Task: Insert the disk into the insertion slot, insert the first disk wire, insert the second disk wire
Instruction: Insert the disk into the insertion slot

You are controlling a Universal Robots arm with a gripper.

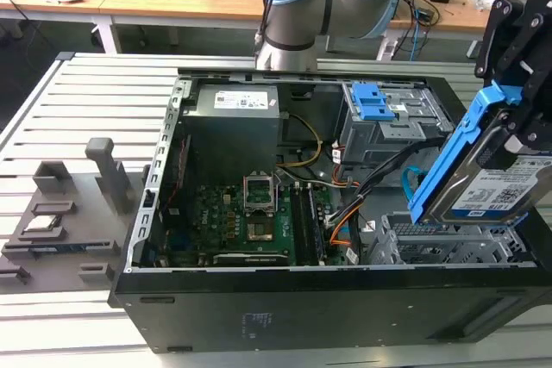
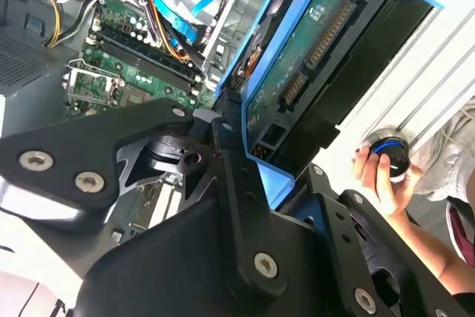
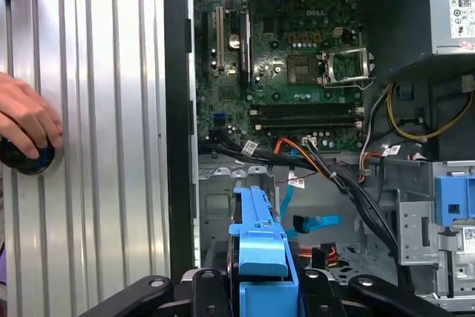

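Disk, framed by its blue caddy, hangs tilted just above the insertion slot at the exterior view's right end of the open computer case. Its lower edge is near the cage's top and, as far as I can judge, not yet inside. The tool is clenched on the disk, grasping the upper end of the caddy. The second wrist view shows the drive's bare green circuit board facing outward beside the blue frame. I judge the disk to be dense, rigid and sensitive to knocks. The plastic caddy rails are the sound place to hold it, since they keep pressure off the board and its connector edge, though the smooth plastic may slip if the drive swings. The first disk wire lies loose inside the case near the motherboard. The second disk wire loops just beside the cage; neither is plugged into the disk. A person's hand rests on a round knob on the ribbed counter beside the case.
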